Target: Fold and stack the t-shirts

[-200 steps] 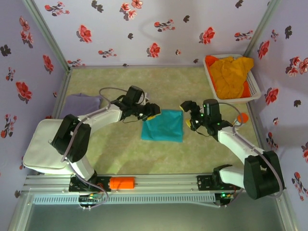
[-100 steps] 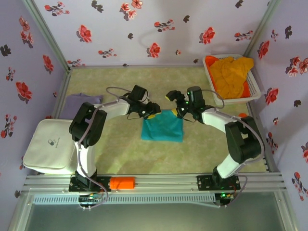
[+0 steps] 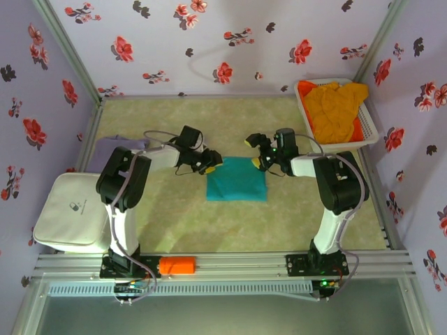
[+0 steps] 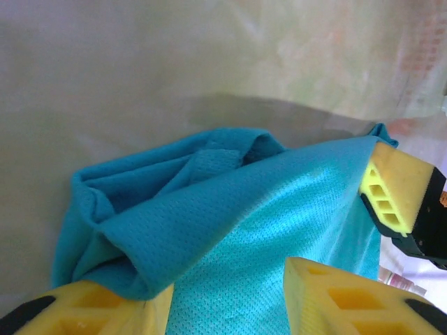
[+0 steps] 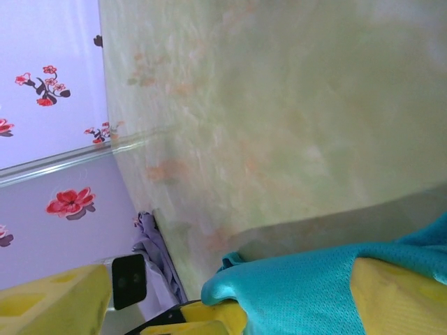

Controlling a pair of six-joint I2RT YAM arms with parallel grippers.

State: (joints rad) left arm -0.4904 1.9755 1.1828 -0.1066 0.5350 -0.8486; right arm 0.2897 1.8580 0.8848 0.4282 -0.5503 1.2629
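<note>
Teal tee (image 3: 236, 180) lies mid-bench (image 3: 174, 216), folded to a near-square, between the two arms. Its far edge is rumpled; the rest lies flat.

Left gripper (image 3: 211, 164) is at the tee's far left corner. In the wrist view the jaws stand part way apart, a rolled fold of mesh rides over one finger (image 4: 91, 310), and flat cloth spans the gap. No pinch seen, so it reads as released, straddling the corner.

Right gripper (image 3: 254, 152) is at the far right corner, jaws wide. The cloth edge is draped over one finger (image 5: 398, 300), not clamped.

Handling, as judged:
- Thin sports mesh: light, limp, no stiffness of its own.
- Likely to sag and fall open if lifted from a single point, and the layers may slide on each other.
- Best hold is probably both far corners at once, pinched through all layers, low to the bench, then moved evenly.
- The mesh could snag on the finger edges.

Other tees:
- Lavender tee (image 3: 119, 148) sits at the left bench edge.
- Orange tees (image 3: 335, 108) are heaped in the basket (image 3: 346, 144) in the far right corner, well apart from the teal one.

Writing: none legible on the tee. The white pouch (image 3: 66, 213) at near left carries a small dark mark, too small to read. The walls (image 3: 209, 42) have a red flower print and no text.
</note>
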